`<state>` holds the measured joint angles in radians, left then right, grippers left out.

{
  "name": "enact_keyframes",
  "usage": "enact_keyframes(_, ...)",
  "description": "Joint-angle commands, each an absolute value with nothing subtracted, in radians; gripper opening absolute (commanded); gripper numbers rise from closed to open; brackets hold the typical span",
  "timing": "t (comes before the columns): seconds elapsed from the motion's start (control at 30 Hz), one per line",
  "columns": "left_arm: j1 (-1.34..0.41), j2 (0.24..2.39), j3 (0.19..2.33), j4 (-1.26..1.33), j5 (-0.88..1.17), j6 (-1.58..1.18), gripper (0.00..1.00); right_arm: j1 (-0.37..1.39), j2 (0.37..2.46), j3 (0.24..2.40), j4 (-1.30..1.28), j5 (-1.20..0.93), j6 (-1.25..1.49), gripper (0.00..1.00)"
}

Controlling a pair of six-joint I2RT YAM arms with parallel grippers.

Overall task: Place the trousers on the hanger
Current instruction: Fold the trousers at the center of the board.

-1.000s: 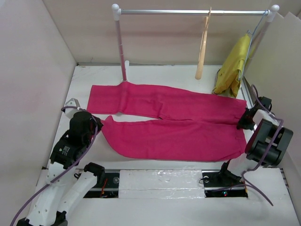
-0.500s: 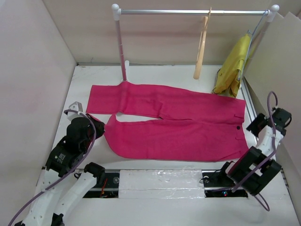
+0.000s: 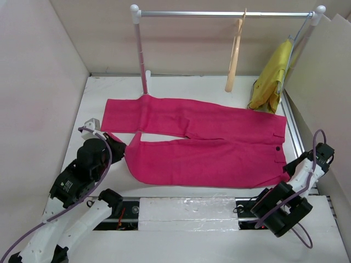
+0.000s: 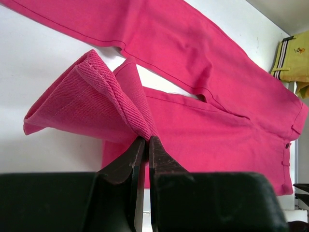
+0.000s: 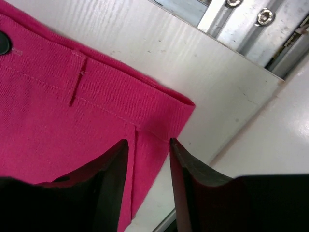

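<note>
The magenta trousers point(image 3: 208, 148) lie spread flat on the white tabletop point(image 3: 186, 90), waistband point(image 5: 120, 96) to the right and both legs running left. The far leg reaches the foot of the rail point(image 3: 219, 13). The wooden hanger point(image 3: 235, 55) hangs from that rail, well apart from the cloth, near a yellow garment point(image 3: 271, 71) draped at the right post.

The left end effector point(image 4: 146, 145) is clamped on the cuff point(image 4: 91, 92) of the near leg, which rises off the tabletop and doubles over in a loose fold. The right end effector point(image 5: 148, 145) has its jaws apart over the near corner of the waistband. Whether the jaws touch the cloth cannot be told.

The fabric looks like a soft, fairly thick twill. It is light and limp, and likely to sag and slide wherever it is unsupported. A pinch through a doubled edge, as at the cuff, should hold well, and the stitched waistband corner offers the firmest purchase at the other end. Draping over the hanger's bar probably calls for carrying both ends together, since a single hold would let the rest drag. The hanger hangs freely and may swing when the cloth meets it.
</note>
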<state>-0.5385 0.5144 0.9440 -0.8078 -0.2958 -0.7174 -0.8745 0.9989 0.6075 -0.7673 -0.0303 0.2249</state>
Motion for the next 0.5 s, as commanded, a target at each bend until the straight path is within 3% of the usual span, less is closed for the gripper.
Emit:
enact_keyframes(0.0, -0.564, 0.525, 0.976, -0.778, -0.331, -0.709, 0.00, -0.882, 0.947, 0.633, -0.834, 0.054, 0.295, 0.44)
enact_keyframes(0.23, -0.584, 0.569, 1.034, -0.753, -0.402, -0.678, 0.00, -0.838, 1.018, 0.703, -0.879, 0.132, 0.333, 0.40)
enact_keyframes(0.47, -0.584, 0.594, 1.000, -0.730, -0.396, -0.680, 0.00, -0.818, 1.164, 0.673, -0.717, 0.129, 0.307, 0.35)
